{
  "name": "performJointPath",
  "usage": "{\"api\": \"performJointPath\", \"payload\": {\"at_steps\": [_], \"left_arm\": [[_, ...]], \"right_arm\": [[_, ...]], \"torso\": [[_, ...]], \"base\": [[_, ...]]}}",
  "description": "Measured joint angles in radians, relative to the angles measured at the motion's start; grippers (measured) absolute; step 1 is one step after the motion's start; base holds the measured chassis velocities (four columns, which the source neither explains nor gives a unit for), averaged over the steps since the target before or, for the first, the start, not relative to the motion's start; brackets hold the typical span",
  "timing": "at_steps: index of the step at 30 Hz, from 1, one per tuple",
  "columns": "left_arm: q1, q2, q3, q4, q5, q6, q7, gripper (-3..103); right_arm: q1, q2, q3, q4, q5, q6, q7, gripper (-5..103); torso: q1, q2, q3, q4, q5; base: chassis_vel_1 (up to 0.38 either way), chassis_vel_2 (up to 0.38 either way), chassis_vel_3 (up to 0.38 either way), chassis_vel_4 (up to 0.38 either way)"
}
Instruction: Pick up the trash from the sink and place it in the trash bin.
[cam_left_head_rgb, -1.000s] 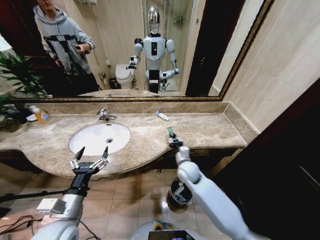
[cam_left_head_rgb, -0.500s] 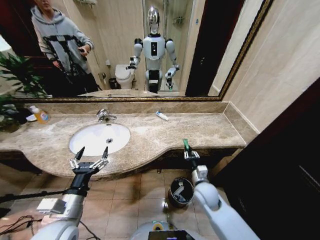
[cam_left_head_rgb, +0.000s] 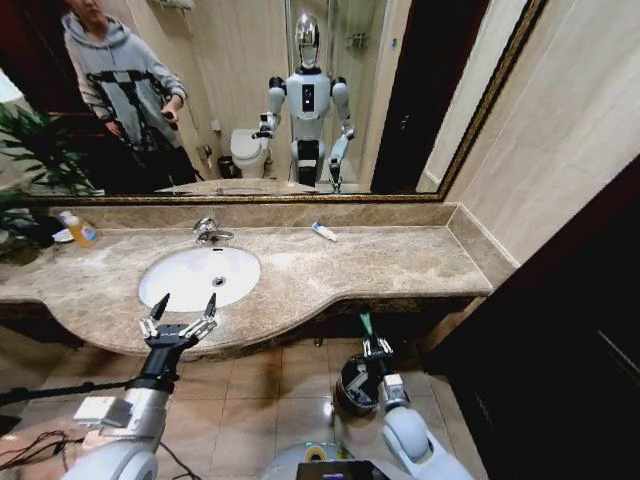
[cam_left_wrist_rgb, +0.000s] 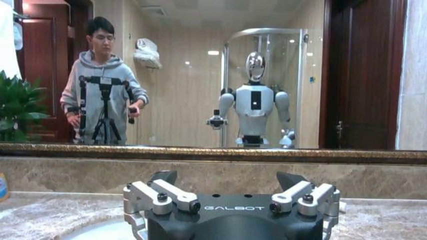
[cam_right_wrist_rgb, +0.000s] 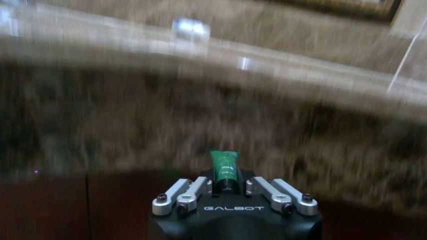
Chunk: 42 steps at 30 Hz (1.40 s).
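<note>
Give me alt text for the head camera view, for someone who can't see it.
The right gripper holds a small green tube above a black trash bin on the tiled floor, below the marble countertop. The left gripper hovers open at the counter's front edge near the white sink.

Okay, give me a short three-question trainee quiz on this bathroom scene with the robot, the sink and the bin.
1. True or false: the right gripper holds a small dark green tube.
2. What stands on the tiled floor under that gripper? A) small round black trash bin B) toilet C) plant
3. Fill in: the left gripper, open, hovers at the front edge of the beige marble countertop, near the white oval ____.

Key: 1 true; 2 A; 3 sink.
</note>
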Motion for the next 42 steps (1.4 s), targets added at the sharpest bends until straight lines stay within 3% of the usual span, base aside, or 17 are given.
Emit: {"api": "performJointPath", "payload": {"at_steps": [7,14,22,29,42], "left_arm": [[0.0,0.0,0.0,0.0,0.0,0.0,0.0,100],[0.0,0.0,0.0,0.0,0.0,0.0,0.0,100],[0.0,0.0,0.0,0.0,0.0,0.0,0.0,100],[0.0,0.0,0.0,0.0,0.0,0.0,0.0,100],[0.0,0.0,0.0,0.0,0.0,0.0,0.0,100]], "right_arm": [[0.082,0.044,0.004,-0.343,0.003,0.072,-0.087,20],[0.177,0.075,0.0,-0.592,0.078,0.068,-0.184,20],[0.306,0.127,-0.005,-0.832,0.034,0.078,-0.236,20],[0.411,0.179,0.003,-1.087,0.004,0.131,-0.305,20],[0.465,0.191,0.003,-1.176,-0.011,0.132,-0.347,20]], "torso": [[0.0,0.0,0.0,-0.0001,0.0001],[0.0,0.0,0.0,-0.0001,0.0],[0.0,0.0,0.0,-0.0001,-0.0001],[0.0,0.0,0.0,0.0,0.0001],[0.0,0.0,0.0,0.0,-0.0001]], "base": [[0.0,0.0,0.0,0.0],[0.0,0.0,0.0,0.0],[0.0,0.0,0.0,0.0],[0.0,0.0,0.0,0.0],[0.0,0.0,0.0,0.0]]}}
